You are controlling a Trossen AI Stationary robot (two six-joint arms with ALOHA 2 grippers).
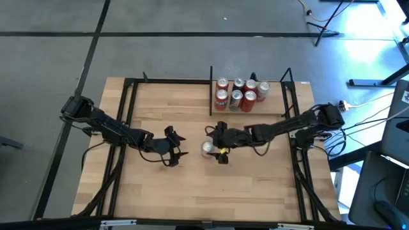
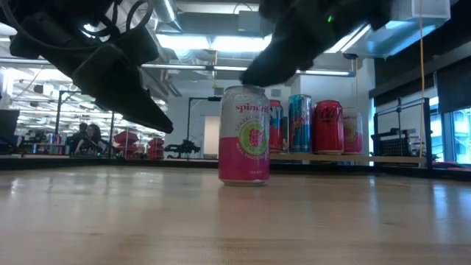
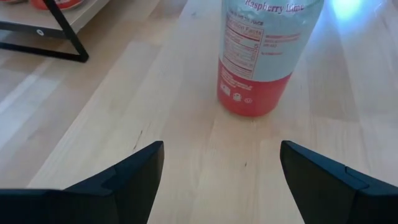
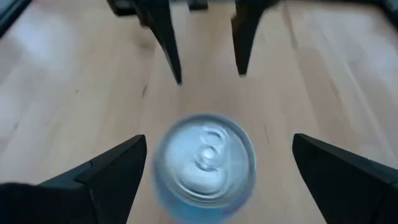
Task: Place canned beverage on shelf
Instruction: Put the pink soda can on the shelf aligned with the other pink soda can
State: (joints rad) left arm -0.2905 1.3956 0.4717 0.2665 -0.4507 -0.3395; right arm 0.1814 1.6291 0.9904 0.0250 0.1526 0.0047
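A pink and pale-blue raspberry-lime can (image 2: 244, 136) stands upright on its base on the tabletop near the middle (image 1: 208, 149). My right gripper (image 1: 217, 145) hovers over it, open. In the right wrist view (image 4: 219, 143) its fingers stand wide on either side of the can's silver top (image 4: 204, 165) without touching it. My left gripper (image 1: 181, 146) is open and empty just left of the can, pointing at it (image 3: 221, 146). The shelf (image 1: 276, 105), a pale board with black uprights, stands at the far right and holds several cans (image 1: 239, 92).
The cans on the shelf show behind the lone can in the low view (image 2: 316, 125). A corner of the shelf's black frame (image 3: 56, 34) shows in the left wrist view. Black frame bars (image 1: 128, 108) run along the table's left, far and right sides.
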